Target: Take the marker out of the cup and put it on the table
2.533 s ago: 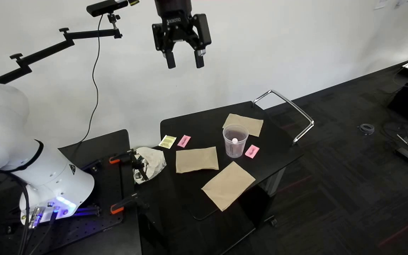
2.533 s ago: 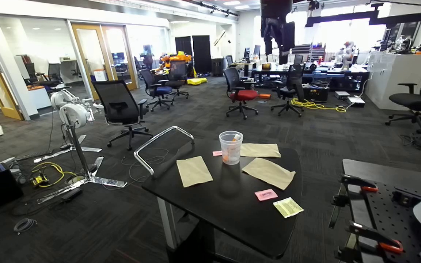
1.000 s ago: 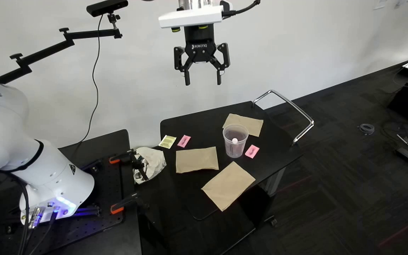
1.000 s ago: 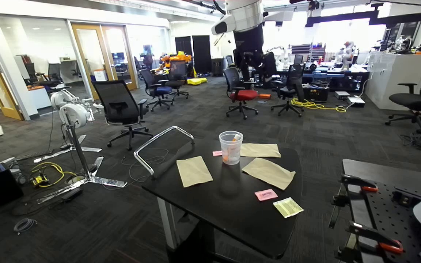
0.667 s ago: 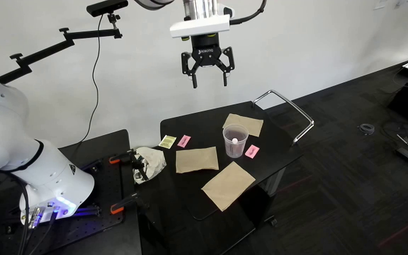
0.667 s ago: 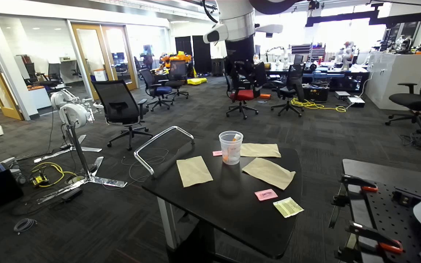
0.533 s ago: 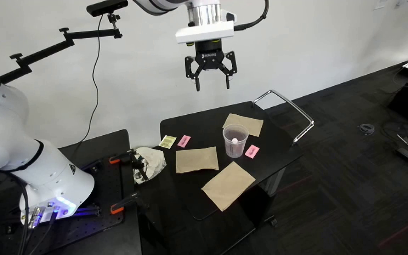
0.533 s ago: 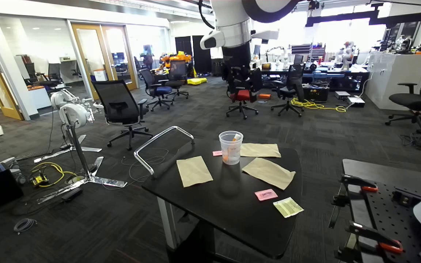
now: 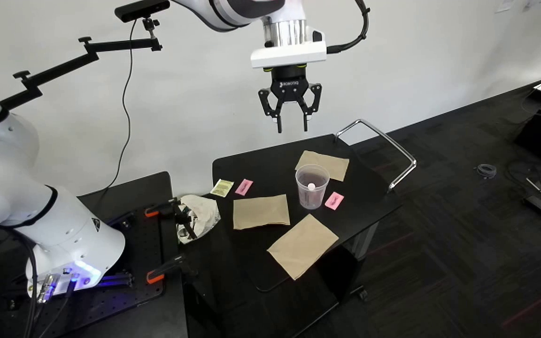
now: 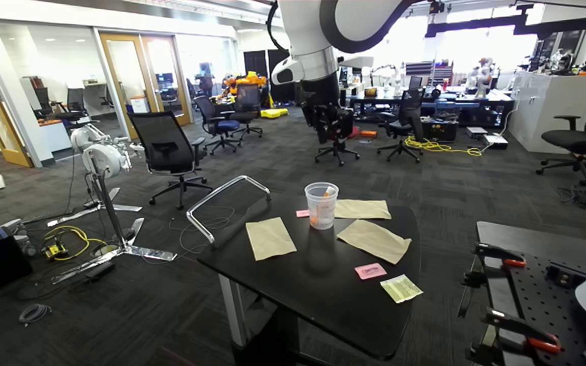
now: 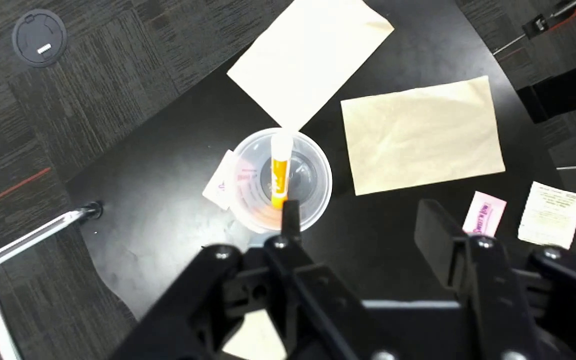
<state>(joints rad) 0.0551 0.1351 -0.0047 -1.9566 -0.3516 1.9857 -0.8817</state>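
Observation:
The orange marker (image 11: 280, 175) with a white end leans inside the translucent cup (image 11: 322, 187). Its white end is up near the rim. In the exterior views the marker's white end (image 9: 311, 187) and orange side (image 10: 327, 192) show inside the cup (image 9: 304, 199), (image 10: 326, 216), which stands upright on the black table (image 9: 270, 171), (image 10: 333, 305). My gripper (image 9: 292, 130) is open with nothing between its fingers, in the air well above the table. In the wrist view the gripper (image 11: 358, 210) has one fingertip overlapping the cup's edge; the cup lies mostly outside the gap.
Tan paper pieces (image 9: 261, 212), (image 11: 423, 135) lie around the cup. A pink packet (image 9: 334, 200) lies beside it. Another pink packet (image 10: 370, 271) and a yellow packet (image 10: 401, 288) lie near a table edge. A metal handle (image 9: 383, 134) rises at one end. A wall stands behind.
In an exterior view my gripper has moved down and to the right, closer to the cup, and the arm has come further into view. It stays open. Cup and marker have not moved.

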